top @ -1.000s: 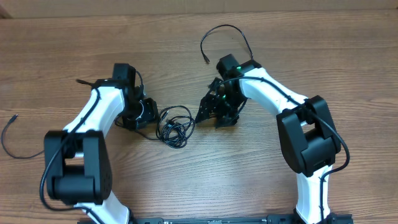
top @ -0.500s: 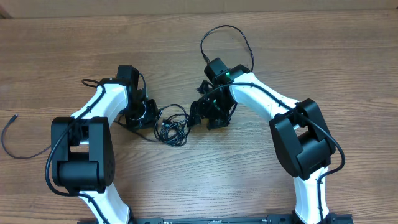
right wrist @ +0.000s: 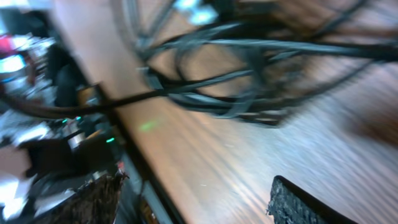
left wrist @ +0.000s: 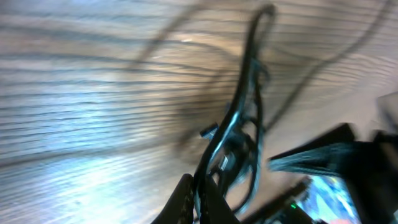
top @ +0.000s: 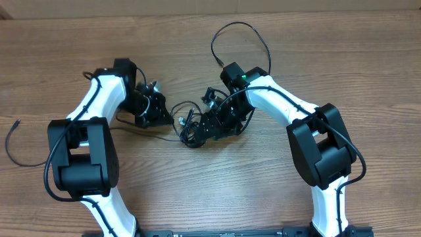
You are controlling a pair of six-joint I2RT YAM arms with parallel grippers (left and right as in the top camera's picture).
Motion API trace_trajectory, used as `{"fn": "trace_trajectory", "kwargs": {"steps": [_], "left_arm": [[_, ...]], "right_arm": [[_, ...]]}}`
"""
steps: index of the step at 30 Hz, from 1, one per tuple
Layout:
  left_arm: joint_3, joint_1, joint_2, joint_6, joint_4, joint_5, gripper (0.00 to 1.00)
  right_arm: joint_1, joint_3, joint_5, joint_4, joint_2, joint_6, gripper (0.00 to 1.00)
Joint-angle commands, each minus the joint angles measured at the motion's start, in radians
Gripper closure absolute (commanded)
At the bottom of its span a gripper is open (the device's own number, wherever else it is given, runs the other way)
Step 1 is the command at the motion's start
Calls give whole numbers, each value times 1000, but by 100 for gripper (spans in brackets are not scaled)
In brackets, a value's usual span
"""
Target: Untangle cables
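Note:
A tangled bunch of thin black cables [top: 187, 126] hangs from my left gripper above the wooden table, between my two grippers. My left gripper [top: 166, 115] is just left of the bunch. In the left wrist view it [left wrist: 199, 198] is shut on one strand of the cables [left wrist: 244, 118], which runs away from the fingertips. My right gripper [top: 201, 128] sits over the bunch's right side. In the right wrist view it [right wrist: 199, 200] stands open, its fingers [right wrist: 305, 202] wide apart, with the cables [right wrist: 236, 81] just beyond them and nothing between them.
A separate loose cable [top: 240, 34] arcs at the back behind the right arm, with its plug [top: 218, 63] near that arm. Another thin cable [top: 13, 143] lies at the far left edge. The table is wood [top: 210, 191].
My left gripper has shut on a strand and risen a little. My right gripper has moved left and forward onto the bunch, which has shifted and stretched.

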Motion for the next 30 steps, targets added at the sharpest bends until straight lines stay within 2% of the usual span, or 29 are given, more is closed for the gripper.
{"fn": "trace_trajectory", "kwargs": {"steps": [1,5,11,16,21,23,26,29,30], "left_arm": [[35,1,1,57,-20,139,96],[35,2,1,43,-19,211,96],[35,1,1,-112,-26,212,96],[35,2,1,-158,-63,254,96],[35,3,1,-153,-69,345,96],[35,3,1,-148,-71,367,96],[35,3,1,-140,-72,368,96],[35,3,1,-103,-72,354,96],[35,3,1,-93,-72,341,96]], "right_arm": [[-10,0,-205,7,4,-134,22],[-10,0,-272,24,4,-133,22],[-10,0,-268,61,4,-124,23],[-11,0,-253,87,4,-122,41],[-14,0,-181,112,4,-110,53],[-14,0,-128,130,4,-58,54],[-14,0,-19,168,4,51,62],[-14,0,142,199,4,196,94],[-14,0,200,205,4,240,96]]}}
